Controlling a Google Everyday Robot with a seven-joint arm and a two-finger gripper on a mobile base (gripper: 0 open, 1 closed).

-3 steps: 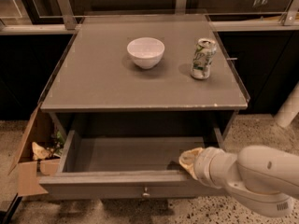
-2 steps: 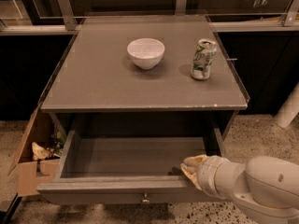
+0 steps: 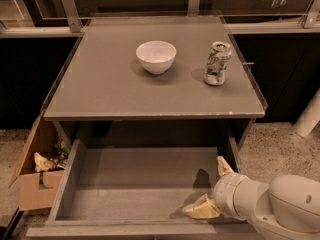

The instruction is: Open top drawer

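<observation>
Progress on the task looks close to complete to us. The wide grey top drawer (image 3: 135,179) stands pulled well out from under the flat grey bench (image 3: 100,89), filling the lower middle of the frame. Its shallow plain inside is bare from the back wall to the front wall. We judge that little is left beyond drawing the arm clear, or perhaps a last short pull if the drawer has more travel, which we cannot tell.

At the lower right, the two-finger gripper (image 3: 212,188) sits inside the drawer's right front corner on its thick white arm (image 3: 272,206). Its pale fingers are spread wide, one pointing up along the right wall and one lying low near the front wall, and they clasp nothing that we can see.

On the bench, a small white round bowl (image 3: 156,56) and a green-and-white drinks can (image 3: 218,63) stand upright, near each other but apart.

The drawer's front face and knob are cut off by the bottom edge. Any lower drawers are hidden. A brown cardboard box (image 3: 35,184) at the lower left holds scraps we cannot identify.
</observation>
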